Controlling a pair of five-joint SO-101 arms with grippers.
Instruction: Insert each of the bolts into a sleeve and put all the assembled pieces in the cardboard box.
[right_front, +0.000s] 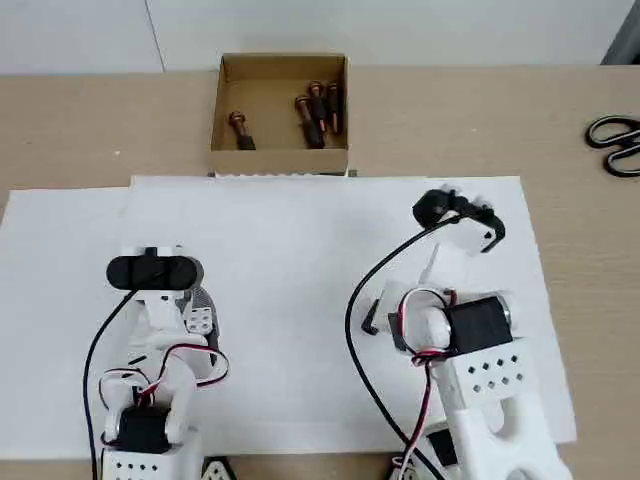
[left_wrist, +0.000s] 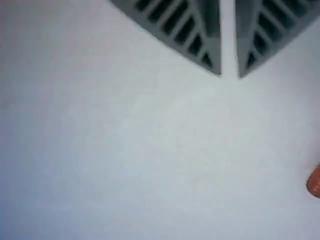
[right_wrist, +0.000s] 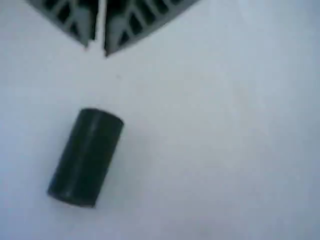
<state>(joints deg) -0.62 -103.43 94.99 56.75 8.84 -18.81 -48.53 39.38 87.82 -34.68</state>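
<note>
Closest to the lens, the right tool (right_wrist: 96, 49) hangs just above the white paper (right_wrist: 225, 150); its jaws are closed to a thin slit and hold nothing. One black sleeve (right_wrist: 86, 157) lies on its side on the paper, near this tool but apart from it. Above the same paper the left tool (left_wrist: 230, 75) is also closed and empty. A small brown bit (left_wrist: 314, 183) shows at the border of its view; I cannot tell what it is. On the far side of the table (right_front: 450, 110) the box (right_front: 280, 160) stands just beside the paper's far edge. It holds four pieces (right_front: 318, 112), one apart from the other three. Scissors (right_front: 615, 143) lie at the table's right edge.
</note>
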